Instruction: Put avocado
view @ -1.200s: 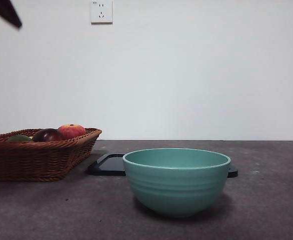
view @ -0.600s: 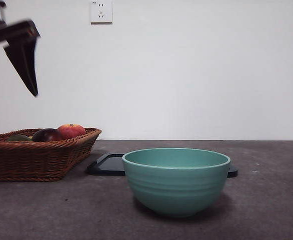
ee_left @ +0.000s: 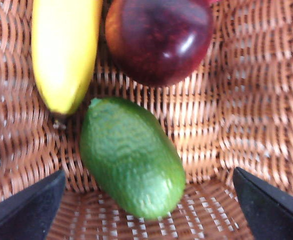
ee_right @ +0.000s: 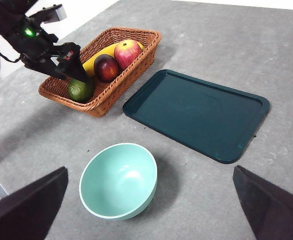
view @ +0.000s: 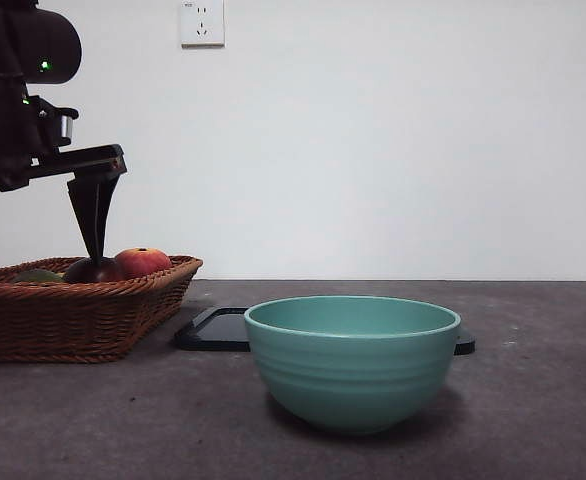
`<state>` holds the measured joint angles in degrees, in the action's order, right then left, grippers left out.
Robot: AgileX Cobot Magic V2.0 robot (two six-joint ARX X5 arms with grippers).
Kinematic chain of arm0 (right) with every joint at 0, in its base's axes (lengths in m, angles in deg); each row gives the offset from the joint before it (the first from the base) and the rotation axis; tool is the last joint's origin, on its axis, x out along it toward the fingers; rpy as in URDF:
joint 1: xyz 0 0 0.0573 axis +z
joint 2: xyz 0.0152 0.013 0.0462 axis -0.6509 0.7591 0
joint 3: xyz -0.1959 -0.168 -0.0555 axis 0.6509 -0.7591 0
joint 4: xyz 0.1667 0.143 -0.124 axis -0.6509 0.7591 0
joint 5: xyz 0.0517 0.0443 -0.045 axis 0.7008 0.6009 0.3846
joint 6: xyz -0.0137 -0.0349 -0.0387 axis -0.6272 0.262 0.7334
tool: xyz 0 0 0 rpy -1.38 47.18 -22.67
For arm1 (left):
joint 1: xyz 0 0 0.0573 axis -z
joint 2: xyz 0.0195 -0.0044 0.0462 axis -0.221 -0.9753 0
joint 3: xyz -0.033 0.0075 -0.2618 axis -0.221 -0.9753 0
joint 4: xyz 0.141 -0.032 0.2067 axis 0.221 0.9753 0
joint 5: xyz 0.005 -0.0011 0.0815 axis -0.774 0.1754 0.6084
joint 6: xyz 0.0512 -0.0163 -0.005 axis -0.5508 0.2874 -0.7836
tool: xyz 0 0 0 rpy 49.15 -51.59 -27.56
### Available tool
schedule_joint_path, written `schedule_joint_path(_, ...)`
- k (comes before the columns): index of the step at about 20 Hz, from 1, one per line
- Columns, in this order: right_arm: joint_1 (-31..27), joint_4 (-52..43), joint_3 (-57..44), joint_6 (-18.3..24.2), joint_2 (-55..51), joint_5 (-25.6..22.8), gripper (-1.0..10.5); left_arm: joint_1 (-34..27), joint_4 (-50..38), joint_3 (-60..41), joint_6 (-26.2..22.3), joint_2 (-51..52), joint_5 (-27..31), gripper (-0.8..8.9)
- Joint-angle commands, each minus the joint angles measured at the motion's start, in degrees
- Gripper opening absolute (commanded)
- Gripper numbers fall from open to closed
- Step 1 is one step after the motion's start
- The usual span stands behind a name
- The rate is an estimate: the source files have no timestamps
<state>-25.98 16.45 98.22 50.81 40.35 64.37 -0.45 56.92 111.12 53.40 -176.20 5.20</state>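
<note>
Olive-green, the egg-shaped avocado [ee_left: 131, 157] lies on its side in the brown wicker basket [ee_left: 246, 100], narrow end toward the yellow banana [ee_left: 64, 50]. The left gripper [ee_left: 146, 205] hangs above the avocado, jaws wide on either side of its long axis; the right gripper [ee_right: 146, 205] is spread too, high over the basket's table.

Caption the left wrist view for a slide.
Open left gripper poised over the avocado in the wicker basket.

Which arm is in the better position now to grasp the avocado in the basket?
Left. The left gripper hangs over the basket with open jaws either side of the avocado. The right gripper is up high, away from the basket.
</note>
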Motion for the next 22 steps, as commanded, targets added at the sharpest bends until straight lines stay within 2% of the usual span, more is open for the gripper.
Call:
schedule_joint_path(1,0.2,-0.3,1.0,0.3,0.1,0.2,6.0,0.0,-0.3,1.4,-0.5,-2.5,0.9,6.47)
schedule_joint_path(6,0.2,-0.4,1.0,0.3,0.1,0.2,6.0,0.0,-1.8,1.4,-0.2,-6.3,0.9,6.44)
schedule_joint_path(9,0.2,-0.4,1.0,0.3,0.1,0.2,6.0,0.0,-2.4,1.4,-0.2,-6.9,0.9,4.84)
schedule_joint_path(13,0.2,-0.5,1.0,0.3,0.1,0.2,6.0,0.0,-1.6,1.4,-0.3,-7.8,0.9,4.6)
schedule_joint_path(17,0.2,-0.5,1.0,0.3,0.1,0.2,6.0,-0.4,-2.0,1.4,-0.5,-8.2,0.9,2.18)
schedule_joint_path(22,0.2,-0.6,1.0,0.3,0.1,0.2,6.0,-0.7,0.3,4.2,-1.6,-7.3,0.7,2.09)
